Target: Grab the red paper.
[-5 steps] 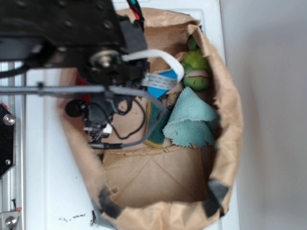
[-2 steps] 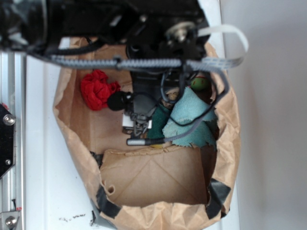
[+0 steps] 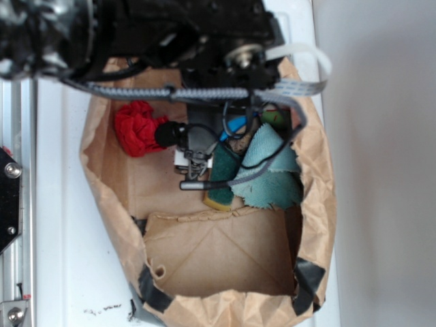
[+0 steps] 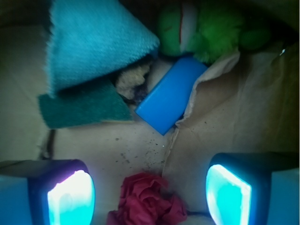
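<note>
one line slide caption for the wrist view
Open end effector beside the red paper in the brown bag.

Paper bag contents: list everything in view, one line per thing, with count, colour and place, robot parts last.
red paper: 1, bright red, bag's left side, apart from the rest
cloth: 1, light teal, right side
sponge: 1, dark green, beside the cloth
block: 1, blue, next to the plush
plush toy: 1, green, far corner
paper bag: 1, brown, on white surface
gripper: 1, open, fingers beside the red paper
</note>
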You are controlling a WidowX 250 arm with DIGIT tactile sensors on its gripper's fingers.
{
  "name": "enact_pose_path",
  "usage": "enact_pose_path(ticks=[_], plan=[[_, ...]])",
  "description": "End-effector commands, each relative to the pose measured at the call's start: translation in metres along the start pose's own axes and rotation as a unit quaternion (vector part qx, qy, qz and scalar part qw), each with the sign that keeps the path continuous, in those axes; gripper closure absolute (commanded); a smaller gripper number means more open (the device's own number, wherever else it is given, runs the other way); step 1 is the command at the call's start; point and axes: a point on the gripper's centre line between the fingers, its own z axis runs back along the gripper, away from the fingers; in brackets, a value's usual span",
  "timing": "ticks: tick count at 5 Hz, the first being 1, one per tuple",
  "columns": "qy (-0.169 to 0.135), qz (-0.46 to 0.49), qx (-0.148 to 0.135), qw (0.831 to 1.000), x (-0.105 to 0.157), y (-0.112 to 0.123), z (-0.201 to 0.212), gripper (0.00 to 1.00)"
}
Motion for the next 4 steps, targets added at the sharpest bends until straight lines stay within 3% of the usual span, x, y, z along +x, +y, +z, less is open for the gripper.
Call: enact_pose_path(ticks=[1,3,4], plan=[[0.011,-0.011,0.016,1.0,-0.004,-0.011,-0.012,0.0],[0.067,-0.003,0.017,0.998,-0.025,-0.022,-0.016,0.0],[0.071,-0.009,0.03,0.997,-0.024,-0.02,-0.018,0.0]])
